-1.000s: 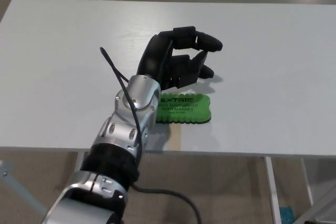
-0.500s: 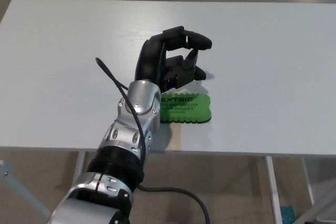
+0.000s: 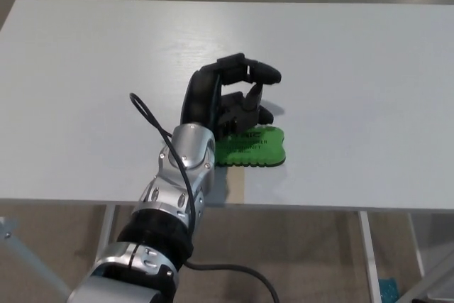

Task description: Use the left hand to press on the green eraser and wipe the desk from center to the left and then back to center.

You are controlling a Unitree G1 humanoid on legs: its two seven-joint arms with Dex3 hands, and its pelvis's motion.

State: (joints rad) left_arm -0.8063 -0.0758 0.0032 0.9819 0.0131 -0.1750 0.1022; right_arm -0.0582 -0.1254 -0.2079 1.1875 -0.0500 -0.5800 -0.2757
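Observation:
A flat green eraser (image 3: 254,148) with dark print and a wavy edge lies on the white desk (image 3: 85,90), near its front edge at the centre. My left hand (image 3: 227,101) hangs over the eraser's far left part, fingers apart and curled, holding nothing. Its lower fingertips (image 3: 261,114) sit right at the eraser's back edge; whether they touch it I cannot tell. The silver forearm (image 3: 177,175) covers the eraser's left end. My right hand is out of the picture.
The desk's front edge (image 3: 319,208) runs just below the eraser. Bare white top stretches to the left and right of the hand. Table legs (image 3: 369,253) and floor show below the edge.
My left hand has moved only slightly. The eraser has stayed in place.

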